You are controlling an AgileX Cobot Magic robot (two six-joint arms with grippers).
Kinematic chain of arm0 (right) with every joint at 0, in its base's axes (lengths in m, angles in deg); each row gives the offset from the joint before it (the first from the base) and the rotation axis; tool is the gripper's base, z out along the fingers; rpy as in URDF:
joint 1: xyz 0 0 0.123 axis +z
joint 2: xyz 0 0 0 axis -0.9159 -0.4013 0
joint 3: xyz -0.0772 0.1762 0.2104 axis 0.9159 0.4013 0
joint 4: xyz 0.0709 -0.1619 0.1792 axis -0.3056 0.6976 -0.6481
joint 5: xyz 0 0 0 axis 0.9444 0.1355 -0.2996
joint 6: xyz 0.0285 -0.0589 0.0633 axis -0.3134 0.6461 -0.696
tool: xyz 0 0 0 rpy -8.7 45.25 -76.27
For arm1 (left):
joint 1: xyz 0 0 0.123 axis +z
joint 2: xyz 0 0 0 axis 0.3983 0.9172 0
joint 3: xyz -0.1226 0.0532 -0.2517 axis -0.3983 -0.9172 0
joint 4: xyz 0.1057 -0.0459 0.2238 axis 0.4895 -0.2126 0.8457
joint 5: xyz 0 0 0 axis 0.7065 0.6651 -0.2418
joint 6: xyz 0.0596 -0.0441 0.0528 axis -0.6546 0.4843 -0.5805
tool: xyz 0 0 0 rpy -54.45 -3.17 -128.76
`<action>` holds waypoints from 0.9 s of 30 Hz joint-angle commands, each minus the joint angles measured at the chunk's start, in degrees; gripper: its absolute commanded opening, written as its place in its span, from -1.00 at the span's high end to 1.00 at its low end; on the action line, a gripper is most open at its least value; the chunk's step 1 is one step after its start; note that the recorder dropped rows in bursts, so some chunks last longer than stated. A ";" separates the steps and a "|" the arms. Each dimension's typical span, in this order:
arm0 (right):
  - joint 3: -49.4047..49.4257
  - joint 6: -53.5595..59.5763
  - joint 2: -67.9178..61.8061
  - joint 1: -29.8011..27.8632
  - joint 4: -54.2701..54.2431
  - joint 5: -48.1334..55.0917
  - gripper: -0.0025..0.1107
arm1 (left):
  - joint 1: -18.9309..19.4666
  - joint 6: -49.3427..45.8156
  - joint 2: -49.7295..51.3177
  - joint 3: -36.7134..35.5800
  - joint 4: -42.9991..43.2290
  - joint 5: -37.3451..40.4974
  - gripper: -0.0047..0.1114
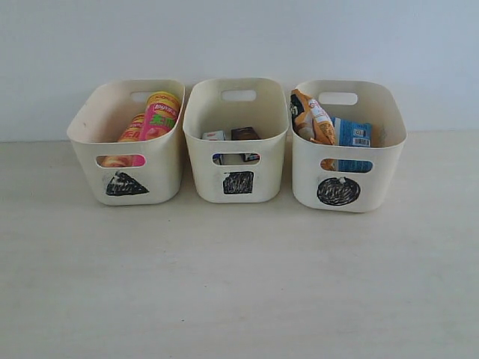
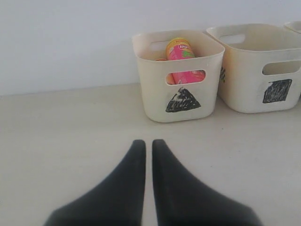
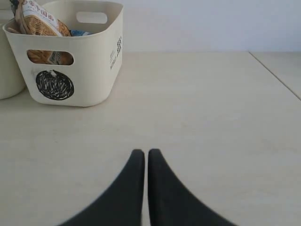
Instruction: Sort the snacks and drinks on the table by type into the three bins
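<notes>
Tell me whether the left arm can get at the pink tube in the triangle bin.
Probably yes. Only table lies between its shut jaws and the triangle bin, whose open top leaves the pink tube exposed; the jaws must open first.

A plain, pale bluish-white wall [image 1: 239,37] is seen directly behind the pale beige wood-grain table [image 1: 239,284]. The scene is lit evenly and softly; only faint shadows are cast.
</notes>
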 commanded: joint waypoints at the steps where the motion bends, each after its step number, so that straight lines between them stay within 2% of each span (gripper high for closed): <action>1: 0.20 0.00 0.27 -0.29 0.04 -0.44 0.96 | 0.42 0.73 -0.23 -0.22 0.19 2.36 0.85; 27: 0.20 0.00 0.27 -0.29 0.04 -0.22 0.96 | 0.42 0.49 -0.23 -0.22 0.19 2.87 0.85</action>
